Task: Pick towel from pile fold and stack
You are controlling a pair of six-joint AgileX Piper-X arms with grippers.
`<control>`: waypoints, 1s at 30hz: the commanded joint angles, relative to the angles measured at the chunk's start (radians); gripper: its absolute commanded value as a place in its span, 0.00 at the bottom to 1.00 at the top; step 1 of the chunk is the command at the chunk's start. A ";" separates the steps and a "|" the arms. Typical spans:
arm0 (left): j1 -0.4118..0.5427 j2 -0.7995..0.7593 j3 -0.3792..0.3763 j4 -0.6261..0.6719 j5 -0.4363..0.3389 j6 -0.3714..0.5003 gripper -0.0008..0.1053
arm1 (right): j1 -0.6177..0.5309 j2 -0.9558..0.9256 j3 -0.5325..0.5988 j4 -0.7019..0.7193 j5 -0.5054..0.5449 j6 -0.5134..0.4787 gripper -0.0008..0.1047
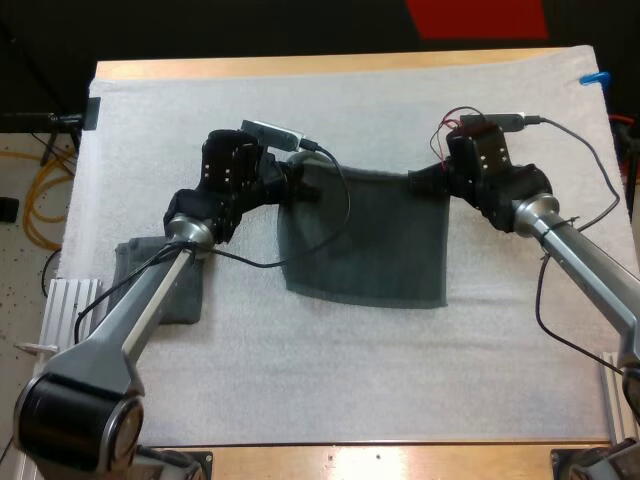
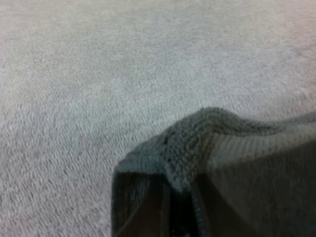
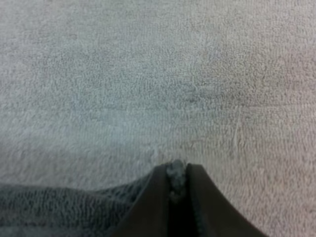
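Left tool (image 1: 300,186), right tool (image 1: 425,183) on towel (image 1: 365,240) corners

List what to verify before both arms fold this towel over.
1. Left gripper grip: fingers pinch the far left corner of the towel. Ok.
2. Right gripper grip: fingers pinch the far right corner. Ok.
3. Towel spread: near edge lies flat on the mat, with some bunching by the left gripper. Ok.
4. Landing room: bare mat lies beyond the towel's near edge. Ok.
5. Second towel, under the left arm: lies apart from the held one. Ok.
6. Whether that second towel is neatly folded: cannot tell, as the arm covers part of it.
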 commanded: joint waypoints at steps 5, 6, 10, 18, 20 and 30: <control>0.002 0.038 -0.003 -0.079 -0.001 0.008 0.01 | -0.005 0.028 -0.003 -0.043 0.024 -0.005 0.01; 0.002 0.041 -0.003 -0.085 -0.001 0.012 0.01 | -0.005 0.030 -0.003 -0.044 0.026 -0.005 0.01; 0.002 0.045 -0.003 -0.123 -0.016 0.022 0.08 | -0.008 0.031 -0.003 -0.077 0.017 -0.005 0.08; 0.002 0.042 -0.029 -0.181 -0.031 0.022 0.50 | -0.081 0.030 -0.044 -0.109 -0.113 0.049 0.72; 0.002 0.031 -0.056 -0.173 -0.031 0.022 0.52 | -0.107 0.020 -0.082 -0.087 -0.124 0.048 0.71; 0.002 -0.176 -0.088 -0.023 -0.067 0.129 0.52 | -0.122 -0.135 -0.181 0.092 -0.159 -0.016 0.67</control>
